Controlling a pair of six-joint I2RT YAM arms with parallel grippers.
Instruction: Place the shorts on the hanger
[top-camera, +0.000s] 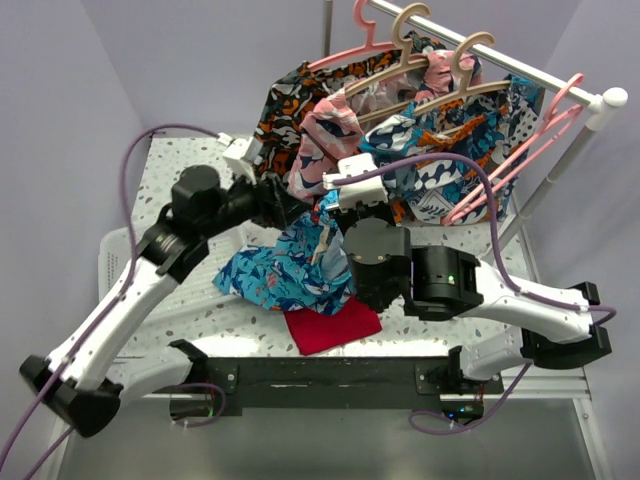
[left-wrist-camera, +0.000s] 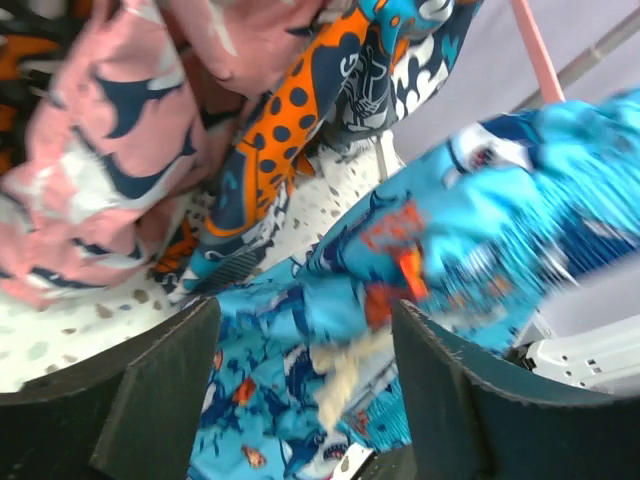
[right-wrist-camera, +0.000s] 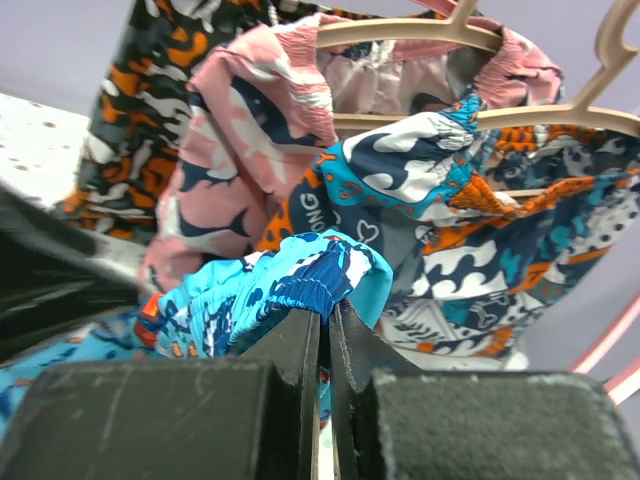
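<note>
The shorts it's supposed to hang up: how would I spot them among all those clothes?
Start at the clothes rail at the back; below its hanging garments, a pair hangs from the right gripper above the speckled table. Those are the shorts: bright turquoise with a small print, unlike the pink and bold-patterned clothes above or the plain red cloth in front.
</note>
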